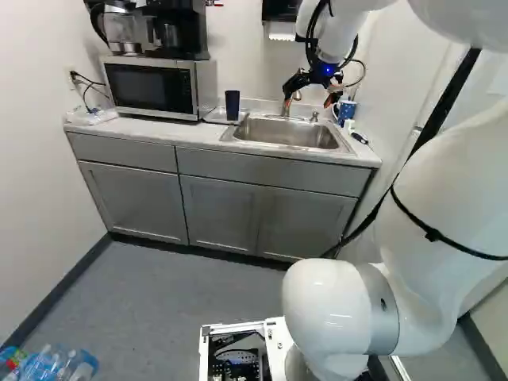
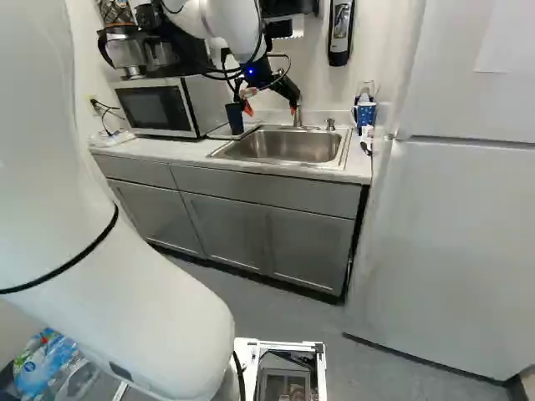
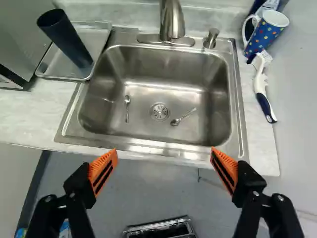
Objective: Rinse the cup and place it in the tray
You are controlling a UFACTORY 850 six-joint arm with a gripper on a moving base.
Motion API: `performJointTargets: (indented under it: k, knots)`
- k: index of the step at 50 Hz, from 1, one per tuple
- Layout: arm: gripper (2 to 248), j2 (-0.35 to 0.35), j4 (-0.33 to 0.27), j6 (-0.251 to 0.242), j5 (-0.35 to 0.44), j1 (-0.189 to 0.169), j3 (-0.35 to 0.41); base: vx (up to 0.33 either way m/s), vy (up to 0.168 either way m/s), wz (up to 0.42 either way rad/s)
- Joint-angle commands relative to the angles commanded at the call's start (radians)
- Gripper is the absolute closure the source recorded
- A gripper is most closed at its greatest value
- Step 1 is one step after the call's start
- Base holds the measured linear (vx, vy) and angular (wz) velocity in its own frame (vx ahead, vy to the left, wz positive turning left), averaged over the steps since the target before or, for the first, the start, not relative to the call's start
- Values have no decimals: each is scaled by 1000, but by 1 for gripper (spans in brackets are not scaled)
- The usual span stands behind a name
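Observation:
My gripper (image 1: 308, 101) hangs over the sink in the left base view. In the wrist view the gripper (image 3: 163, 154) stands wide open, its orange pads far apart with nothing between them. A tall dark cup (image 3: 67, 39) stands on the metal tray (image 3: 100, 38), beside the sink on the microwave's side. The same dark cup (image 1: 232, 105) looks upright in the left base view. Across the sink (image 3: 158, 84), a blue mug with coloured dots (image 3: 267, 32) stands at the far corner of the counter. The faucet (image 3: 172, 22) rises behind the basin, ahead of the gripper.
Two small spoons (image 3: 127, 109) lie in the basin around the drain. A white and dark brush (image 3: 261, 87) lies near the dotted mug. The microwave (image 1: 155, 86) borders the tray, a soap pump (image 3: 211, 38) stands by the faucet, and the refrigerator (image 2: 460, 234) flanks the counter.

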Motion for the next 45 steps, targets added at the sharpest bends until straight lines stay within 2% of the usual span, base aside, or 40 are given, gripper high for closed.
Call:
performJointTargets:
  k: [25, 45]
  knots:
    - [3, 0, 0, 0, 0, 0, 0, -159, 30, -242]
    - [3, 0, 0, 0, 0, 0, 0, -142, 71, -17]
